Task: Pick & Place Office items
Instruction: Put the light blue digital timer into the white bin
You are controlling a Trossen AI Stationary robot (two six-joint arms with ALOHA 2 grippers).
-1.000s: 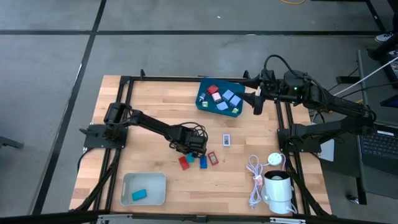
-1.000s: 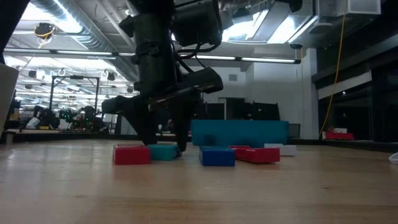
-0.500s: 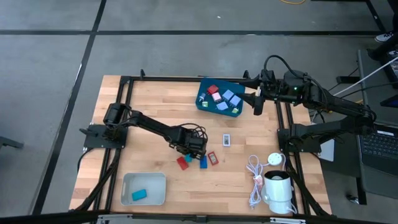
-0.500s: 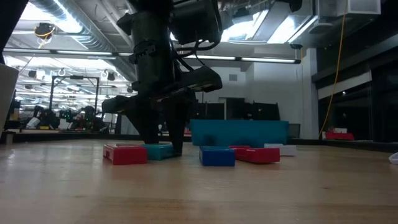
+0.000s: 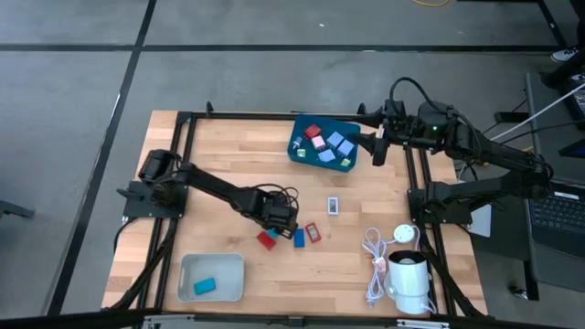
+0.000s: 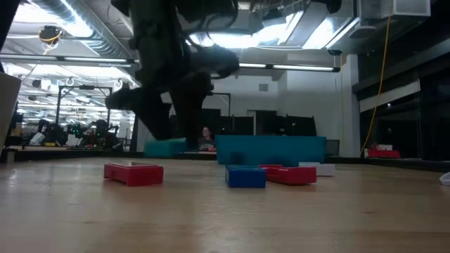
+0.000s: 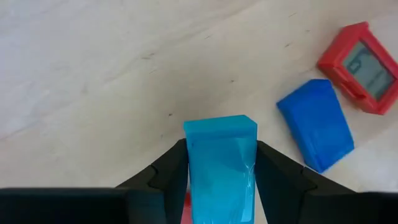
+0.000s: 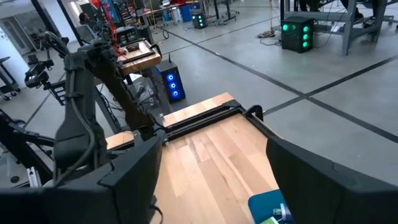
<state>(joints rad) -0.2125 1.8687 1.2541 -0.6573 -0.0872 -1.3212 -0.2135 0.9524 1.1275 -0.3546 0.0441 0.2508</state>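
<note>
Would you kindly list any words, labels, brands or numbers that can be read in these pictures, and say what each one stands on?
None can be read.
The red piece has a small grey display window with marks too blurred to read.
The teal piece held in the left end effector and the blue piece show no print.

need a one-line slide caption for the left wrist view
Left gripper shut on a teal piece, lifted above the wooden table, with a blue piece and a red piece lying beyond.
</note>
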